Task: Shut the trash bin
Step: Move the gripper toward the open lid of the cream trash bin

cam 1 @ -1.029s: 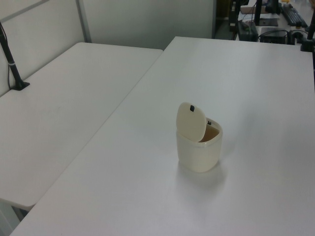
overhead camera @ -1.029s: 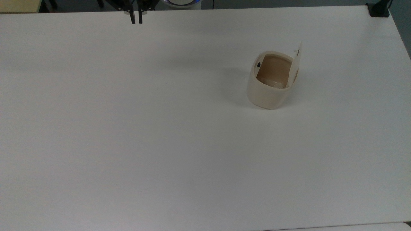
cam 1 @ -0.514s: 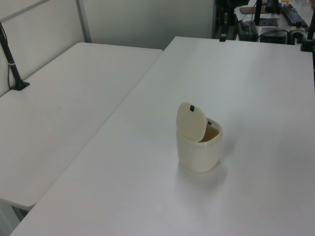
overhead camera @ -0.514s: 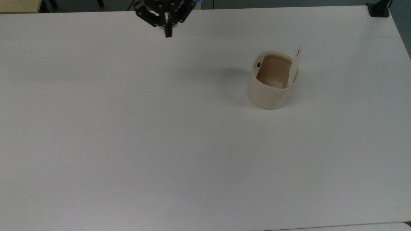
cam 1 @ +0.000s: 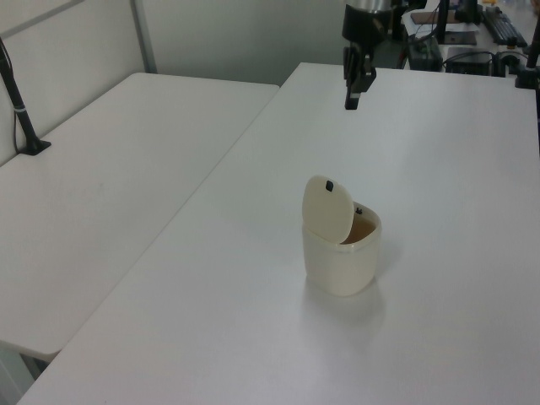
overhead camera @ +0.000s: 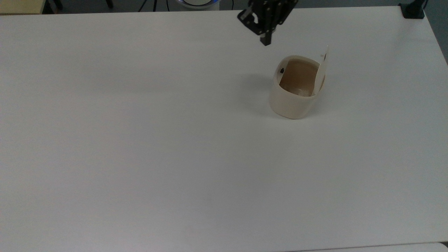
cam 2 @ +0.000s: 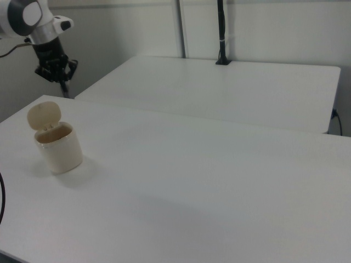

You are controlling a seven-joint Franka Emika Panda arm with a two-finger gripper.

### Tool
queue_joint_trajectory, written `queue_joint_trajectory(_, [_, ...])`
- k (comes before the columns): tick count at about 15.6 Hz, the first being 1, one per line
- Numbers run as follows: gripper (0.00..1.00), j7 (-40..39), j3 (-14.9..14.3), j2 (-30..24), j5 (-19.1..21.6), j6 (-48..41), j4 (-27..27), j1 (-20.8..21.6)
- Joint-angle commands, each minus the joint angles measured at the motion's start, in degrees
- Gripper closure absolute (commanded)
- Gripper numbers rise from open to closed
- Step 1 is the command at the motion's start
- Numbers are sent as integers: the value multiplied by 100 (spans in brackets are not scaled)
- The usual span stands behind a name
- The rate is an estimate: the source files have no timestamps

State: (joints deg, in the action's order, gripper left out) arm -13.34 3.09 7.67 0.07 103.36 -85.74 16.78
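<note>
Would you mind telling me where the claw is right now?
In the top view the claw hangs over the table's far edge, up and left of the open trash bin, not touching it.

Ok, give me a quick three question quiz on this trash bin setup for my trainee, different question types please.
1. True or false: the lid of the trash bin is already shut.
2. Multiple choice: in the top view, where is the pincer relative to the bin? A) touching the lid B) up and to the top view's left of the bin, apart from it C) inside the bin
3. Fill in: the bin stands on a white ____.

Key: 1. False, the lid stands upright and the brownish inside shows. 2. B. 3. table.
</note>
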Motion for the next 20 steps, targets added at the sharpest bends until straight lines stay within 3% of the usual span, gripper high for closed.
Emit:
queue_joint_trajectory(1, [100, -2, -90, 155, 125, 859, -21, 562])
queue_joint_trajectory(8, [100, -11, -90, 507, 108, 1318, -21, 1169])
queue_joint_trajectory(20, [100, -740, -81, 824, 55, 1284, 5, 1275])
